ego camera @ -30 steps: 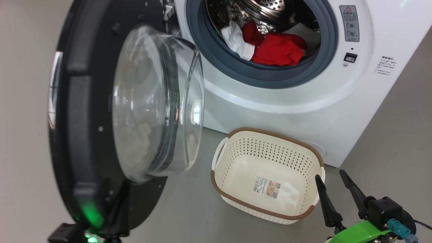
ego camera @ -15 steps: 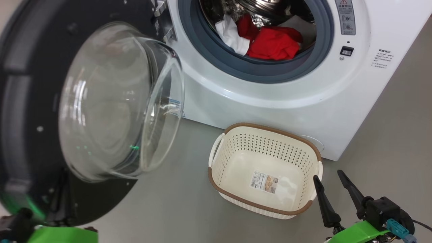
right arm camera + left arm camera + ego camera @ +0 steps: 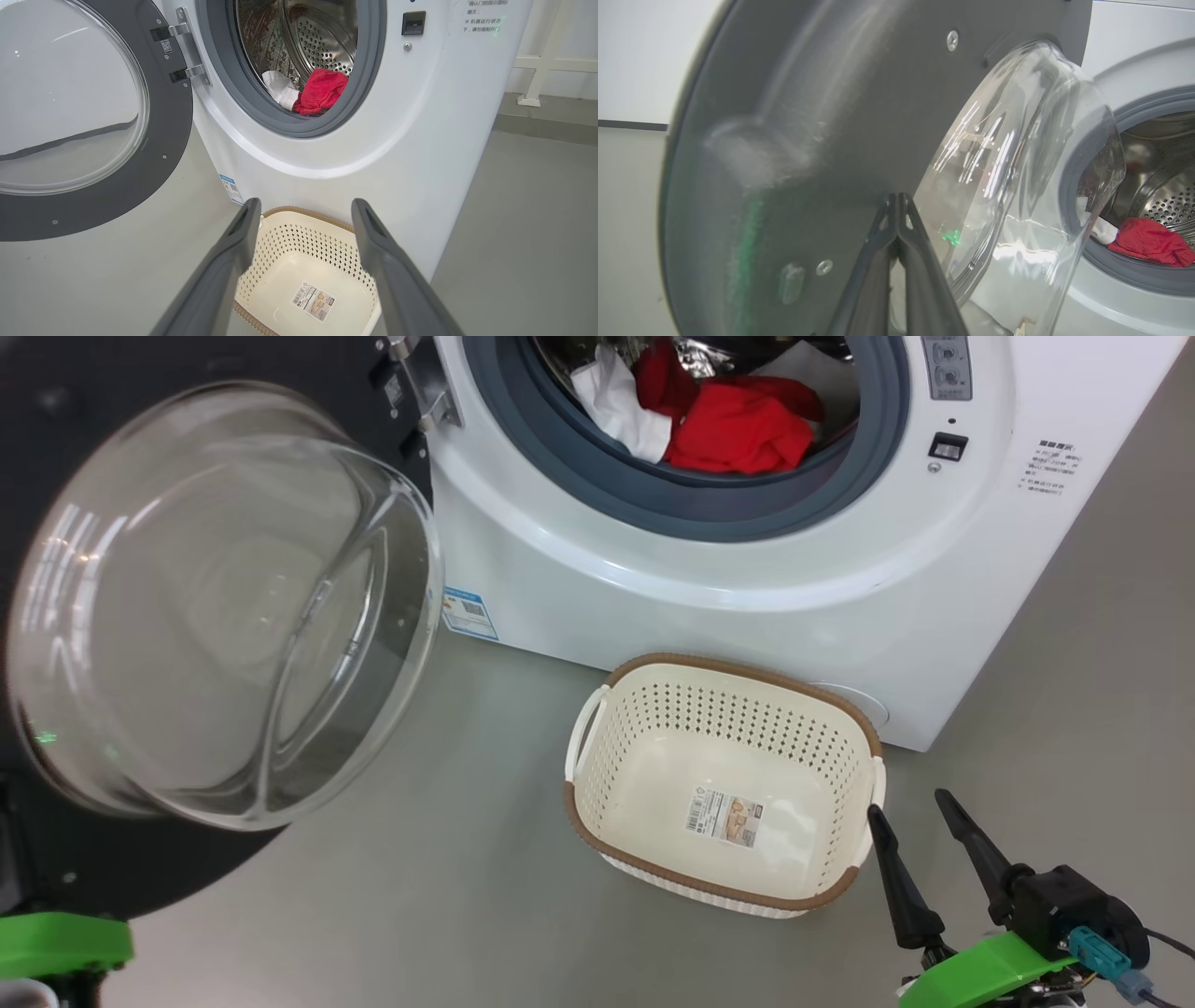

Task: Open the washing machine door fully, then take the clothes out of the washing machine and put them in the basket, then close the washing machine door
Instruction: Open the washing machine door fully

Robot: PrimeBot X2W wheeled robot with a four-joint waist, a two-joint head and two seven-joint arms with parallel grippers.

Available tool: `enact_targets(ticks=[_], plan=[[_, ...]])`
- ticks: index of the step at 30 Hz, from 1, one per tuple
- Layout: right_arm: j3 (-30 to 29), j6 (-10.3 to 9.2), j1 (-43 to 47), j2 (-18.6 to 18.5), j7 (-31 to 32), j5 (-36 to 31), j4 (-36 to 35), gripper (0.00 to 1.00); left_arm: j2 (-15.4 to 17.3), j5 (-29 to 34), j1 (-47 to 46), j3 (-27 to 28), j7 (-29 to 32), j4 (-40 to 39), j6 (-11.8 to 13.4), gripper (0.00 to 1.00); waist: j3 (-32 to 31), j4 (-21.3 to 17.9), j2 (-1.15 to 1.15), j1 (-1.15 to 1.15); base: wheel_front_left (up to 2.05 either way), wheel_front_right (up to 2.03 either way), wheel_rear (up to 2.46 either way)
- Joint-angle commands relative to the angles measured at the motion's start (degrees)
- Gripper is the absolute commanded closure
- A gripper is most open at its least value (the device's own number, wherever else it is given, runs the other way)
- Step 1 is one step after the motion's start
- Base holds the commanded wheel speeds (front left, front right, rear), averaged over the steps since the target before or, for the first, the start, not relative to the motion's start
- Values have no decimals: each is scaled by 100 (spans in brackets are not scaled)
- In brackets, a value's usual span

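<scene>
the floor (image 3: 448, 915) below me is plain smooth grey, filling the lower half of my head view and running up its right edge. the washing machine (image 3: 747, 616) stands on it, its white base across the upper middle of that view. the basket (image 3: 728, 728) sits upright on the floor just in front of that base, at lower centre. at the upper right of my right wrist view, what may be a white frame's foot (image 3: 528, 99) rests on a slightly raised grey strip.

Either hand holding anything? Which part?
Nothing is held. Left hand shut, empty, at the inner face of the washing machine door; right hand open, empty, near the basket.
</scene>
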Motion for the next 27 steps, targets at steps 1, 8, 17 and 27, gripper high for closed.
enact_targets(ticks=[1,8,17,27], plan=[[129,37,-232,-46,-37,-83,-144,0,344,75,-262,341,-45,-21,19,100,51,-37,0,0,0,0,0],[123,37,-337,-97,-37,-105,-154,0,609,184,-740,722,-45,495,19,100,216,-110,0,0,0,0,0],[134,37,-443,-128,-37,-142,-173,0,986,358,-1256,1154,-45,1216,19,100,424,-241,0,0,0,0,0],[109,37,-471,-138,-37,-179,-198,0,1155,505,-1526,1289,-45,1633,19,100,509,-298,0,0,0,0,0]])
